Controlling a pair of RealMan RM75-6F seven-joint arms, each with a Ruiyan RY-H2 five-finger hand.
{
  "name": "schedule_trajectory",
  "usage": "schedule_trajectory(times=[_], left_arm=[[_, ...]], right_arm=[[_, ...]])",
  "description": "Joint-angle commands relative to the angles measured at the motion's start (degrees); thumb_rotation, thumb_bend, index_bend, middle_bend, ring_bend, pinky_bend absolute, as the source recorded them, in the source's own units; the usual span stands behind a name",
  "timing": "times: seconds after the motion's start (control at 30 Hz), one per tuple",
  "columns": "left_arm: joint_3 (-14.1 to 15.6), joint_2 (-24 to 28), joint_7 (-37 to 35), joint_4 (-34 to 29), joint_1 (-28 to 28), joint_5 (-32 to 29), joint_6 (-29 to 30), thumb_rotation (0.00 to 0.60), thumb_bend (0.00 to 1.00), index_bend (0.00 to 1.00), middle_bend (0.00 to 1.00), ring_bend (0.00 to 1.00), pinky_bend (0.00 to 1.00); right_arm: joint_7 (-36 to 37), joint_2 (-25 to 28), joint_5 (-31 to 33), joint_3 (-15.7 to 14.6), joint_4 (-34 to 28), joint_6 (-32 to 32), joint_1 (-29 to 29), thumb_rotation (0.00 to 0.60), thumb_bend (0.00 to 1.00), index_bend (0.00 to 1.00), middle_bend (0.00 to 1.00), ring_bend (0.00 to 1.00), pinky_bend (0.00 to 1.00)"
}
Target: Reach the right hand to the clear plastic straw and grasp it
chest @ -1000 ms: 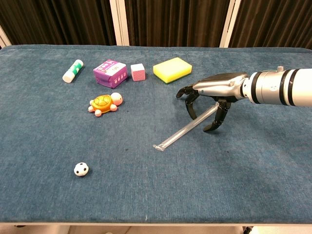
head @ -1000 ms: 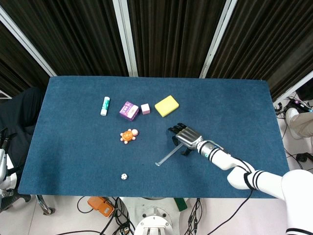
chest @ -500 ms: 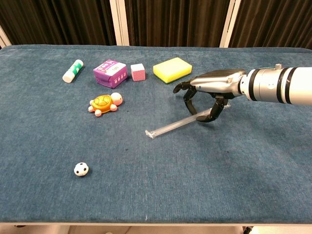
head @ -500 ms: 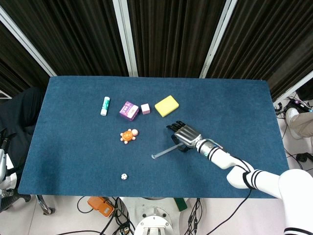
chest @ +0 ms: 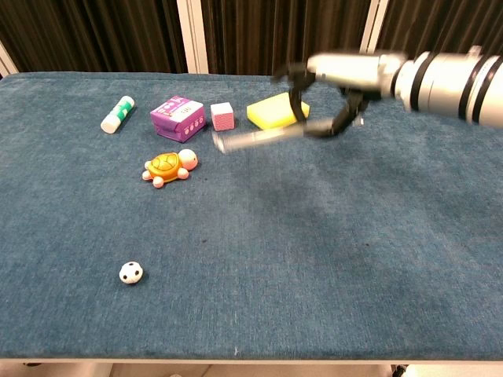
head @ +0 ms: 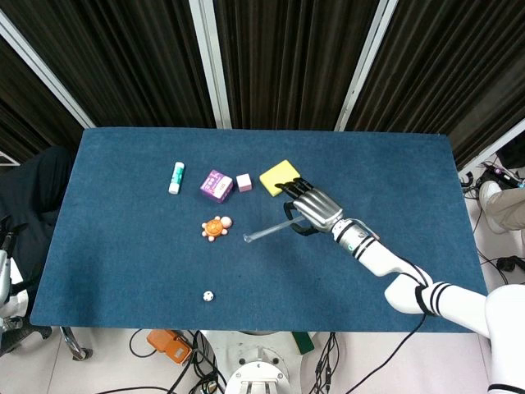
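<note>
My right hand [head: 310, 208] [chest: 330, 88] is raised above the middle of the blue table [head: 123, 238], and its curled fingers grip one end of the clear plastic straw [head: 264, 232] [chest: 255, 137]. The straw sticks out to the left, lifted off the cloth and nearly level; the chest view shows it blurred by motion. Neither view shows my left hand.
A yellow sponge [head: 276, 174] lies just behind the hand. Further left are a small pink cube [head: 244, 182], a purple box [head: 216, 185], a green-and-white tube [head: 176, 177] and an orange toy turtle [head: 216, 227]. A tiny black-and-white ball [head: 208, 295] lies near the front edge.
The right hand closed on the straw's right end, then rose from the table and carried the straw up and toward the sponge.
</note>
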Motion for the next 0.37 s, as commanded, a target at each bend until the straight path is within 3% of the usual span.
schedule_trajectory(times=[0.03, 0.37], left_arm=[[-0.01, 0.01, -0.04, -0.01, 0.01, -0.03, 0.01, 0.6, 0.32, 0.15, 0.0, 0.01, 0.09], [0.02, -0.18, 0.3, -0.02, 0.08, 0.0, 0.29, 0.6, 0.32, 0.15, 0.0, 0.01, 0.09]], right_arm=[[0.13, 2.3, 0.77, 2.13, -2.5, 4.16, -1.57, 0.6, 0.58, 0.67, 0.11, 0.15, 0.12], [-0.6, 5.66, 1.7, 4.39, -5.19, 8.73, -2.99, 0.6, 0.58, 0.68, 0.11, 0.15, 0.13]])
